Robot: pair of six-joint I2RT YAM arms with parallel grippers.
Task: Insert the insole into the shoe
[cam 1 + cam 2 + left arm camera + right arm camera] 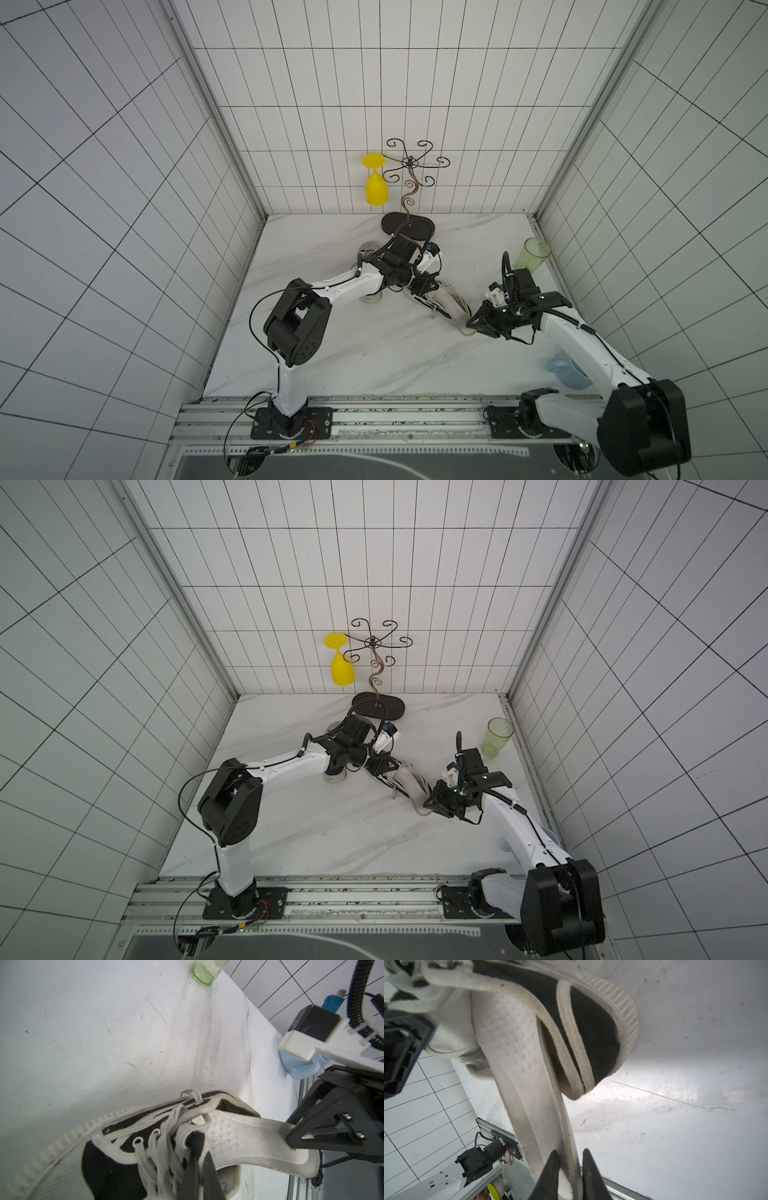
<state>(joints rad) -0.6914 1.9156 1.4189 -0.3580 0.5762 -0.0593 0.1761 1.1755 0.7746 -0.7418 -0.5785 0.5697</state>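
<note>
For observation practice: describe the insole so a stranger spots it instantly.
On the marble table lie two black shoes. The insole juts from the opening of one into the right gripper: pale, broad and dimpled, unlike the laces.

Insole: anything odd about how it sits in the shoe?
The insole is only partly in: its front lies under the laces inside the shoe, while its heel end juts out behind, held by the right tool.

At table [353, 357] centre, insole [458, 316] partly in shoe [430, 300]; stand [392, 222] behind, tumbler [532, 255] at right edge.
</note>
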